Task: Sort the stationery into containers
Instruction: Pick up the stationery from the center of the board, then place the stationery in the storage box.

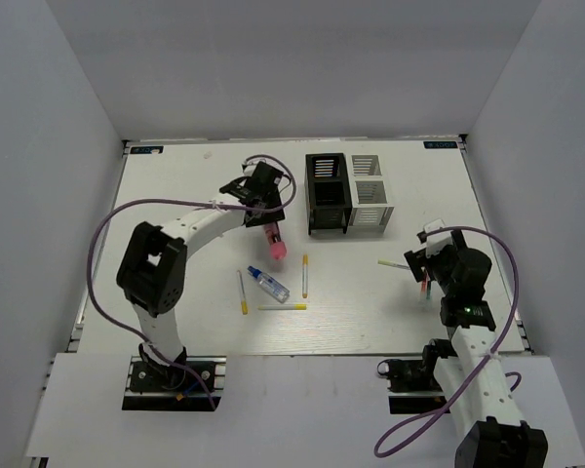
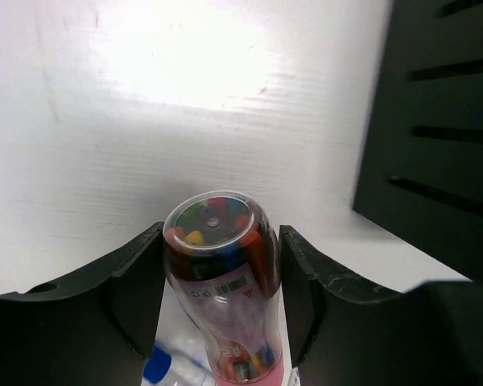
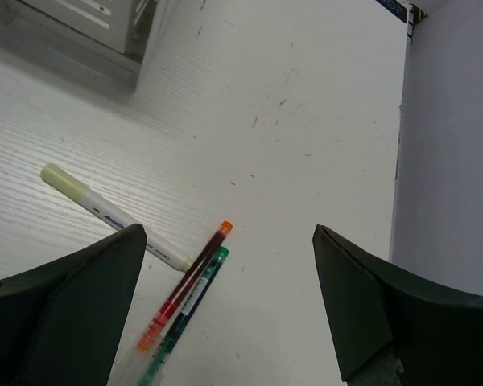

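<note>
Task barely started; both organizers look bare inside from the top view, nothing sorted yet as far as visible; all 8 items left to place.

Left tool point(image 2: 221, 241) pinching the pink tube point(image 1: 273, 244), fingers pressed on both its sides; tube at 9 o'clock just beside table centre, tilted, near the black organizer point(image 1: 329, 220) which sits at 12 o'clock; likely the first drop-off in hand.

Right tool point(image 3: 225, 233) spread wide, gripping nothing; hovers at 3 o'clock over the red pen point(image 3: 185, 287) and green pen point(image 3: 185, 314), the two lying side by side, touching or nearly; one white pen point(image 3: 117, 217) just beside them.

Count: organizers 2, black one and white organizer point(image 1: 370, 216) touching side by side; white pens with yellow ends 4, three loose around 6-7 o'clock on the table point(image 1: 175, 175) plus the one by the right tool; blue-capped bottle point(image 1: 269, 284) 1, at 7 o'clock among those three; pink tube 1; red pen 1; green pen 1.
</note>
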`<action>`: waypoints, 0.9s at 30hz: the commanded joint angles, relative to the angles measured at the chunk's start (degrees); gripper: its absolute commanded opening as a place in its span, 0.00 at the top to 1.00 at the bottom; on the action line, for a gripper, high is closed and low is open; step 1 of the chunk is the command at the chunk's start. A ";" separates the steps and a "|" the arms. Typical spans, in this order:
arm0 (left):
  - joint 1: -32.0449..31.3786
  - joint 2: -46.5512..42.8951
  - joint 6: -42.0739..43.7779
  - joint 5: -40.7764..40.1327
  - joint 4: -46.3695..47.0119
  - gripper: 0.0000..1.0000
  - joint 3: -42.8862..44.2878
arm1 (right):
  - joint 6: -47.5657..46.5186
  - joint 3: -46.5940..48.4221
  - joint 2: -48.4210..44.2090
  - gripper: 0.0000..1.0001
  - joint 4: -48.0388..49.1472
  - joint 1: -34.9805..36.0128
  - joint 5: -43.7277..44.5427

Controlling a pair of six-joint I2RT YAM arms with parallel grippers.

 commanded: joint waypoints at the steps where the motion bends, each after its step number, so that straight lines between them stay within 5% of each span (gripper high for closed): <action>1: -0.56 -10.52 6.43 -1.99 2.76 1.00 1.81 | -3.75 -1.52 -0.83 0.10 4.86 0.23 3.72; 9: -1.61 -13.62 13.47 4.43 9.34 1.00 8.85 | -10.62 -0.82 0.13 0.10 -0.68 0.14 -8.04; 10: -1.61 -13.62 13.47 4.43 11.27 1.00 8.85 | -9.66 -0.65 0.31 0.21 -0.51 -0.03 -9.71; 11: -1.61 -13.62 13.47 4.43 15.64 1.00 8.85 | -9.30 -0.47 0.74 0.46 -0.50 0.05 -10.25; 12: -1.61 -13.10 12.08 4.43 17.68 1.00 8.85 | -7.55 0.48 1.79 0.99 -0.94 -0.04 -10.95; 22: -4.95 -2.21 11.45 -4.88 42.12 1.00 13.05 | -1.91 2.87 0.75 1.00 -2.09 -0.04 -16.23; 27: -6.97 7.54 15.31 -8.30 41.88 1.00 22.98 | 2.20 0.50 -0.83 1.00 0.98 -0.04 -16.32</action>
